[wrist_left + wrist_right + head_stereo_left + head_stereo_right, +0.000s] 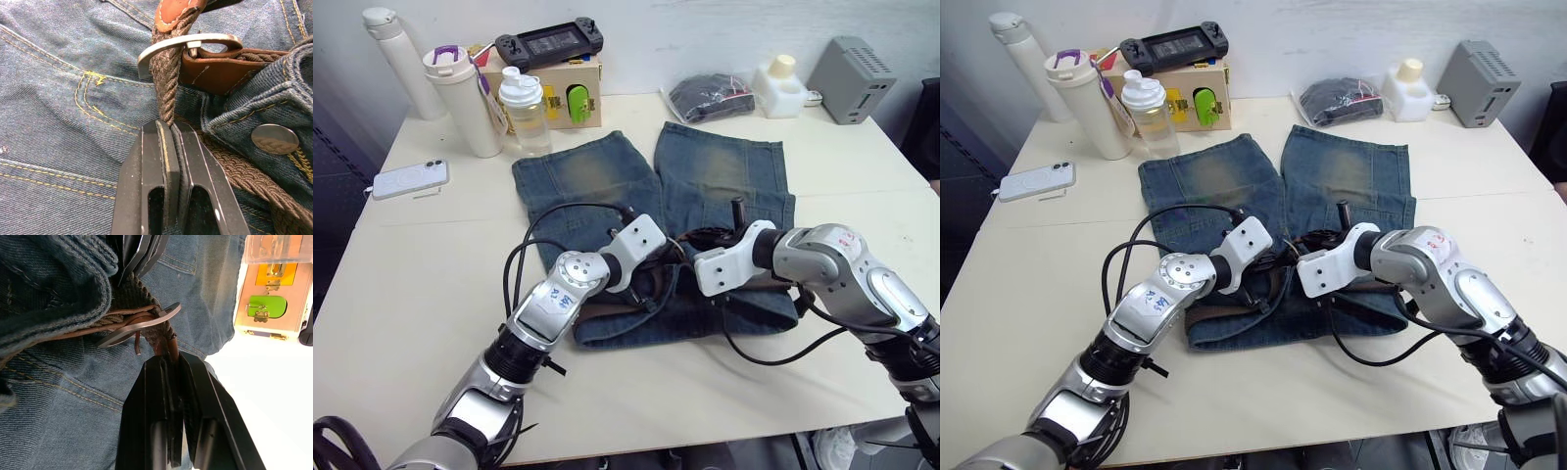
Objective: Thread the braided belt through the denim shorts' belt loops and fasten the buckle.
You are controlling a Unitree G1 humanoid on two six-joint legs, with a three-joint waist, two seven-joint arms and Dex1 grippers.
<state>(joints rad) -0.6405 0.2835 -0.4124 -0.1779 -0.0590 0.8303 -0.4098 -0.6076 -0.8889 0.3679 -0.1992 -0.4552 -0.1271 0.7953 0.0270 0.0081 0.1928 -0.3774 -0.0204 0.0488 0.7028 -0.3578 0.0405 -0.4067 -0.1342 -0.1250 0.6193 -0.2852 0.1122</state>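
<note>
Faded denim shorts [705,186] lie flat near the middle of a pale table [421,294], legs pointing toward the far edge and waistband toward the near edge. Both robot arms meet over the middle of the waistband. The braided belt [164,88] already runs along the waistband, and its woven strap passes through the silver buckle [188,44], with the tan leather tip [176,10] lying just past the frame. The left gripper [166,129] is closed on the woven strap just short of the buckle, its two black fingers pressed flat against the braid. The right gripper [168,357] is closed on the strap on the other side of the buckle, close against the metal frame. A metal button [275,138] on the waistband sits just beside the buckle. Whether the prong has gone through the weave cannot be told, so the fastening looks close to done but unconfirmed. The main risk is that the two grippers pull against each other unevenly: the braid could slide back out through the frame, or the prong could miss the weave and leave the belt loose. Since both grips sit so near the buckle, the fingers could also collide or jam against the frame. A hard tug could bunch the waistband and drag the shorts toward the near edge. Bottles and a box stand close together at the far left corner, and a phone lies on the left side of the table.
</note>
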